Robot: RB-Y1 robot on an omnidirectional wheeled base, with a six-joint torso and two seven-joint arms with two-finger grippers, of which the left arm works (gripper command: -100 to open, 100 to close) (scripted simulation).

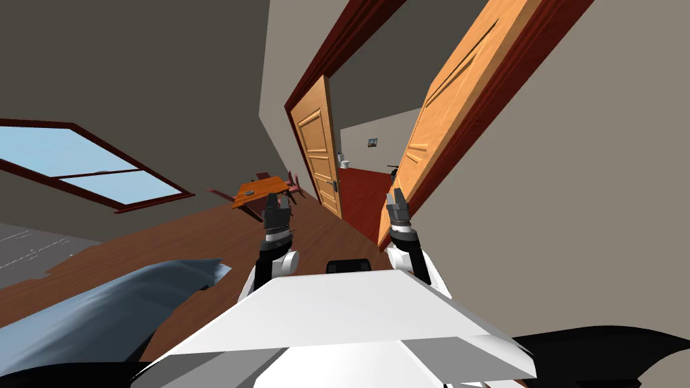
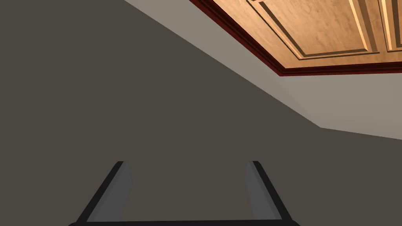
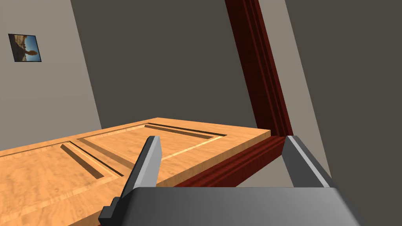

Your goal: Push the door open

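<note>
Two grippers are raised ahead of the chest, and neither is placed to work yet. The right gripper (image 1: pixel 395 202) is in free air, short of the orange wood door (image 1: pixel 458 94). Its fingers (image 3: pixel 147 168) are spread wide and hold nothing. The wrist view shows one of them against the view of the door's panelled face. I cannot tell whether it is touching the wood or is clear of it.

The left gripper (image 1: pixel 277 205) hangs well apart from the door, over the brown floor (image 1: pixel 202 232), also spread wide and empty. It seems to be meant for the other door, on the left.

The door itself stands at an angle out from its dark red frame (image 3: pixel 267 86), so it is already partly open. Even so, the push has not begun yet.

Past it, the opening shows a red floor (image 1: pixel 360 188) and a second wood door (image 1: pixel 317 148) on the other side. On the far wall beyond hangs a small picture (image 1: pixel 372 142).
</note>
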